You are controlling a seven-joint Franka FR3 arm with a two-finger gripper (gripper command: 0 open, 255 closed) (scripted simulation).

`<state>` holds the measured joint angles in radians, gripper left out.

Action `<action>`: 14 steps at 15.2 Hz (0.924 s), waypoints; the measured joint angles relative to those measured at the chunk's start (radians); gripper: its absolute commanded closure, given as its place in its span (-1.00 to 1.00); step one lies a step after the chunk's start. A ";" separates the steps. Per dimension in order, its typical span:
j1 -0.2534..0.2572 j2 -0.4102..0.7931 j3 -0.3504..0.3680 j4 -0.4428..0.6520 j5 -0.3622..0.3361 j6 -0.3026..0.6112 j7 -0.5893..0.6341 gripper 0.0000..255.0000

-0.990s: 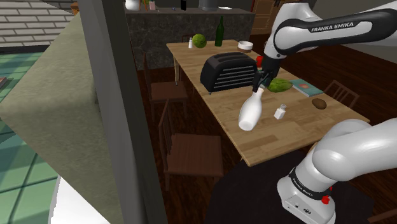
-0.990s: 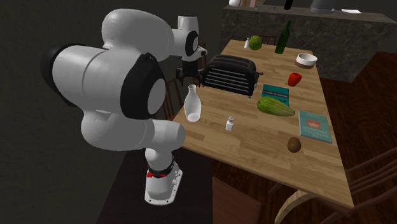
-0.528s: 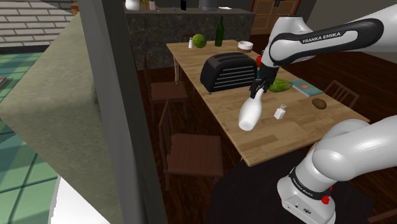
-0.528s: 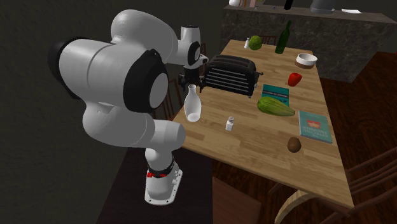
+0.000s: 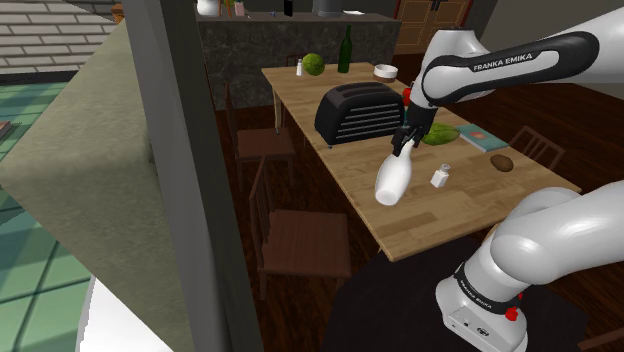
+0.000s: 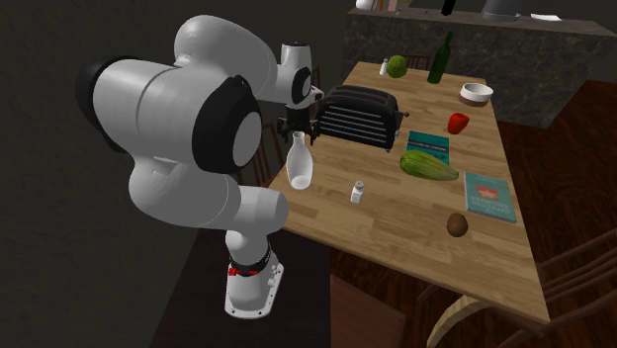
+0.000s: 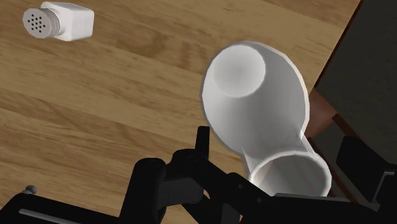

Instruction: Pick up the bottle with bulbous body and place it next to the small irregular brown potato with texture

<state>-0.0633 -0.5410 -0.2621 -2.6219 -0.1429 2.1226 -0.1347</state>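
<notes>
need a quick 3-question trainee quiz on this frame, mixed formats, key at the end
1. True or false: the brown potato lies against the black toaster.
2. Fill in: the thing standing closest to the white bottle on the table is the small white ____.
3. At which part of the white bottle is the gripper?
Key: 1 false; it lies well apart from it, near the teal book. 2 shaker. 3 the neck.
</notes>
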 measured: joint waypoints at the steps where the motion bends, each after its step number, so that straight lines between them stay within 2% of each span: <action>1: 0.000 0.000 0.000 0.000 0.000 0.000 0.000 1.00; 10: 0.000 0.000 0.000 0.000 0.000 0.000 0.000 1.00; 14: 0.000 -0.021 0.006 0.028 0.002 -0.049 0.000 1.00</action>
<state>-0.0637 -0.5620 -0.2563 -2.5937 -0.1410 2.0736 -0.1343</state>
